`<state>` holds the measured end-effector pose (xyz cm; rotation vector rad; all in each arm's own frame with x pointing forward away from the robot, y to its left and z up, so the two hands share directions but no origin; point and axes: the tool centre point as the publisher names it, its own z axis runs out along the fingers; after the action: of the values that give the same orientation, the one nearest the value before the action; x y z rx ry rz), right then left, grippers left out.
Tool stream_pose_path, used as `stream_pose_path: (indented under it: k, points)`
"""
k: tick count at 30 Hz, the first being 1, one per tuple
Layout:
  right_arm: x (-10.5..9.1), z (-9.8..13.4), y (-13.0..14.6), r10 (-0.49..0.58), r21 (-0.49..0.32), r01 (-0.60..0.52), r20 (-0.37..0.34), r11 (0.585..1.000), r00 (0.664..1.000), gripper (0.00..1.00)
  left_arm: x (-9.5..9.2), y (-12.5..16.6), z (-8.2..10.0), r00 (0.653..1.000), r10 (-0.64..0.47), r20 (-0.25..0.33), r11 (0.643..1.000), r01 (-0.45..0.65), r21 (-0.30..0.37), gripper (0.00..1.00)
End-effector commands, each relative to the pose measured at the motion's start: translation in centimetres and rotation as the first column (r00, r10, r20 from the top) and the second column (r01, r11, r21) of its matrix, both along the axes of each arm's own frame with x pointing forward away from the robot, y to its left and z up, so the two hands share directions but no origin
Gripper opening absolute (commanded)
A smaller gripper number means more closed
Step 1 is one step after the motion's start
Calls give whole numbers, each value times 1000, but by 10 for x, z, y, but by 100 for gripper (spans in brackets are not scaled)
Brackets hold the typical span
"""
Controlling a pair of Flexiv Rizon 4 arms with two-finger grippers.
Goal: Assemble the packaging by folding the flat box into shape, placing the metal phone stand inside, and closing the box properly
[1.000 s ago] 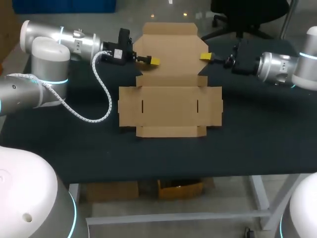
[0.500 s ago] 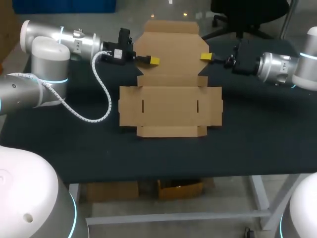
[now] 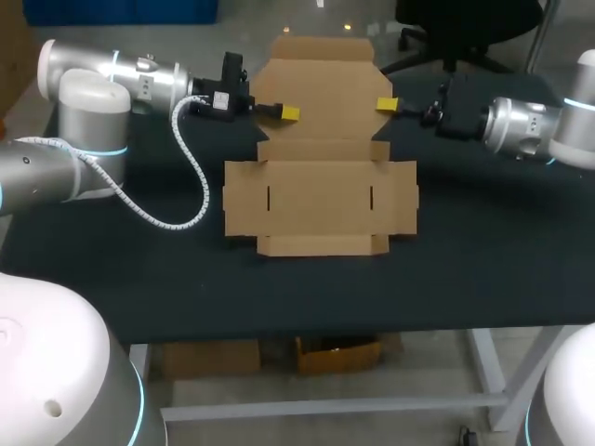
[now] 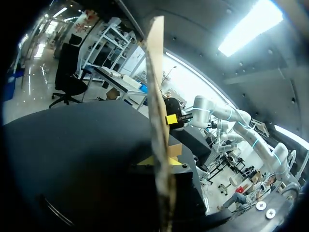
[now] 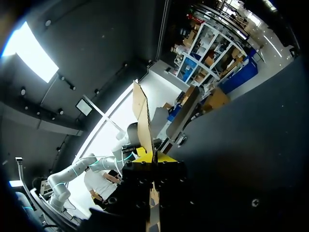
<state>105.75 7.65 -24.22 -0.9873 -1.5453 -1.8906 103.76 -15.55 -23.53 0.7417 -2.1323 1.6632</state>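
**Lid panel pinched at both sides, folding just begun**

The box (image 3: 321,200) lies opened out near the middle of the table (image 3: 483,260). Its base and side flaps rest flat on the dark surface. Taken as a whole, the blank's long axis runs from the robot's side towards the far edge. The short front flap is nearest the robot and the lid panel (image 3: 321,93) is farthest from it.

The left gripper (image 3: 289,113) comes in from one side of that panel and the right gripper (image 3: 385,105) from the other, roughly level with each other.

In each wrist view the cardboard runs edge-on between that arm's own yellow tips, so each gripper appears clamped on the panel's side edge (image 4: 157,96) (image 5: 145,125). The panel seems lifted off the table about its crease, though the overhead view does not show how steeply it stands.

The step in hand is the first one, forming the flat sheet into a box. The next move probably calls for both arms to swing the panel evenly about its fold so the crease bends straight. The side walls are not yet raised. The metal phone stand does not show in any view.
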Motion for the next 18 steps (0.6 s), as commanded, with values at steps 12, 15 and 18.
stream_pose_path:
  k: [12, 15, 18]
  points:
    - [-3, 8, -16, -35, -52, 35, 13, 998, 999, 30, 6, 5, 3, 1000, 12, 20, 1000, -13, 4, 0]
    - [-6, 10, -23, -44, -76, 45, 18, 996, 999, 26, 8, 7, 5, 999, 12, 32, 1000, -12, 5, 0]
    - [-8, 11, -31, -53, -94, 55, 18, 994, 998, 24, 9, 8, 7, 999, 7, 52, 1000, -8, 5, 0]
